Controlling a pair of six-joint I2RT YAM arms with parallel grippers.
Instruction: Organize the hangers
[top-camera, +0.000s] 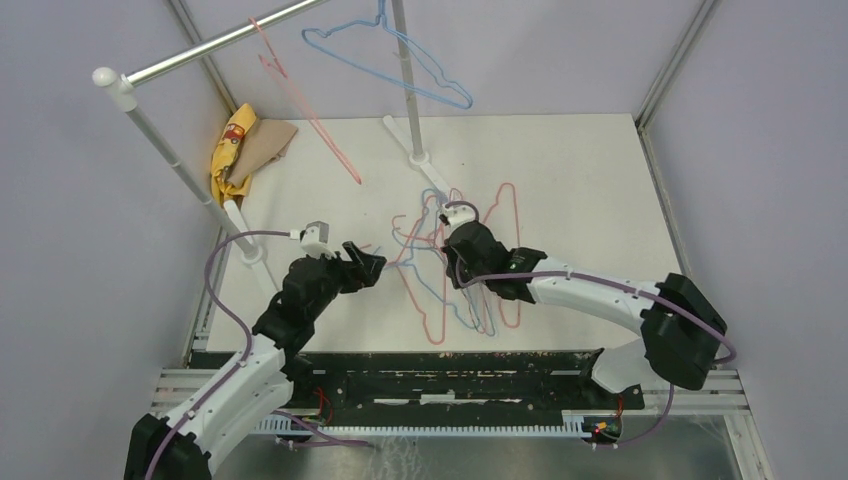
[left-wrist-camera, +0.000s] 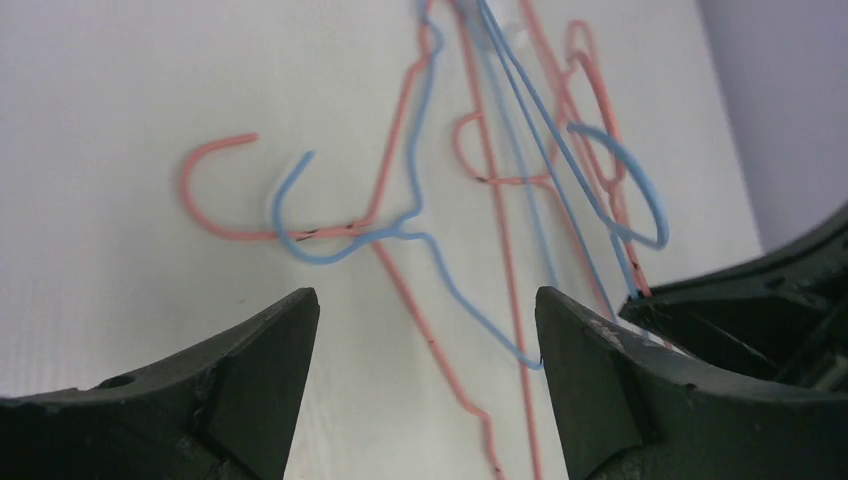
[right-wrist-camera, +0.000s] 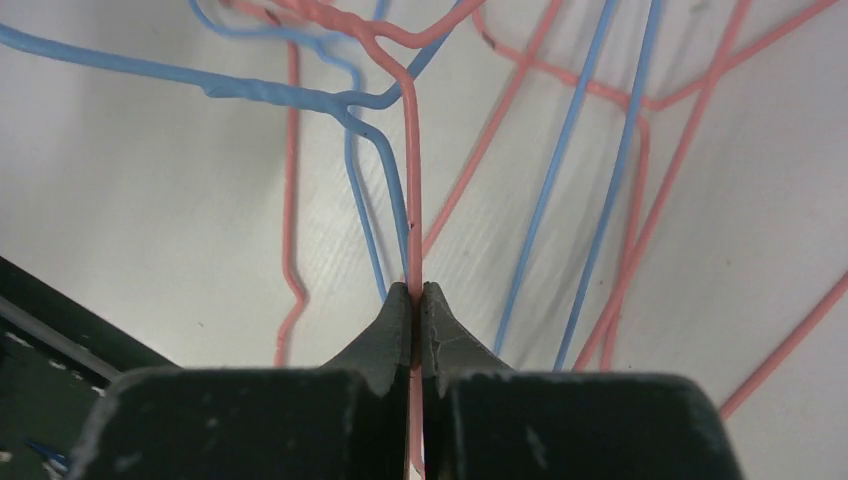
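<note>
Right wrist: fingers (right-wrist-camera: 385, 335) tight on pink hanger (right-wrist-camera: 411, 200), blue hangers (right-wrist-camera: 270, 93) close beside.

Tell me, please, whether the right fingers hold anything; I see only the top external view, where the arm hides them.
Observer: Yes. In the right wrist view the right fingers are shut on a pink hanger wire.
Operator: Thank you. Are the left fingers open?
Observer: Yes. The left wrist view shows the left fingers wide apart, gripping nothing.
Operator: What lies ahead of them?
Observer: A blue hook beside a pink hook, both on the table.
</note>
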